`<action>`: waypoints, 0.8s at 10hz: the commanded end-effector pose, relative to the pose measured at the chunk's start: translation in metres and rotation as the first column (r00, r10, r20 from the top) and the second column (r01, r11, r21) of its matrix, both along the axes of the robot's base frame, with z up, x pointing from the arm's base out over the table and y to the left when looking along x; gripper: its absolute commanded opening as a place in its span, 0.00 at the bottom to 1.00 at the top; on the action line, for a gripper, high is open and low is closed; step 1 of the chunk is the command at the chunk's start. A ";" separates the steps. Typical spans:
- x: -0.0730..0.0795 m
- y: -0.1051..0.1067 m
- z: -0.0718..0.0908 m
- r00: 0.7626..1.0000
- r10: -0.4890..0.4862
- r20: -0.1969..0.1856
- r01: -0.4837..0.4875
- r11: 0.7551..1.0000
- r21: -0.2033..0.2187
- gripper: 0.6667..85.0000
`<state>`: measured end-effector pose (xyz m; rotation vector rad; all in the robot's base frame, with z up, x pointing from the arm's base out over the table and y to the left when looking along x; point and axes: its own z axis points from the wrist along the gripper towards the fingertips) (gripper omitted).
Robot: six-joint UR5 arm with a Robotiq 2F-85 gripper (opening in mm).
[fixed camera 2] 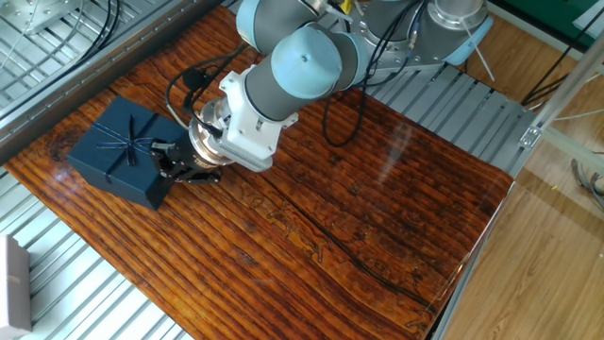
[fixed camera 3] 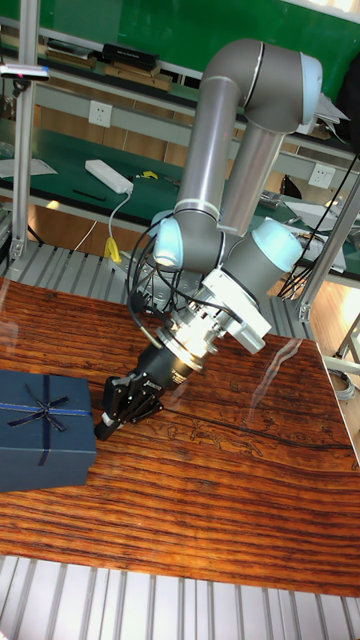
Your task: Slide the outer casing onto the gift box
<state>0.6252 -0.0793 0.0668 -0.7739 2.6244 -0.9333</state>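
Observation:
The outer casing [fixed camera 2: 118, 151], a navy blue square sleeve with a thin ribbon cross and a small bow, lies flat at the left end of the wooden table [fixed camera 2: 330, 236]. The tall fixed view shows the outer casing [fixed camera 3: 40, 425] at the left edge. My gripper [fixed camera 2: 168, 161] is low over the table with its black fingers together, their tips against the casing's right side. In the tall fixed view the gripper [fixed camera 3: 103, 428] meets the middle of the casing's right side. Nothing is held between the fingers. The gift box is hidden; no brown-lined tray shows.
Ribbed metal panels [fixed camera 2: 85, 293] border the table on the left and front. A pale object [fixed camera 2: 14, 283] stands at the lower left. Black cables [fixed camera 2: 189, 80] hang by the wrist. A green bench with a white power strip [fixed camera 3: 108, 176] lies behind.

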 end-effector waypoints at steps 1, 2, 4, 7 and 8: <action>-0.003 0.004 -0.005 1.000 -0.018 -0.006 0.019 0.999 0.034 0.00; -0.003 0.006 -0.006 1.000 -0.018 -0.008 0.018 0.999 0.041 0.00; 0.004 0.004 0.001 1.000 -0.011 0.001 0.011 1.000 0.019 0.00; -0.003 0.015 -0.006 0.999 -0.027 -0.039 0.030 0.997 0.071 0.00; -0.011 0.023 -0.014 0.997 -0.048 -0.066 0.056 0.992 0.116 0.00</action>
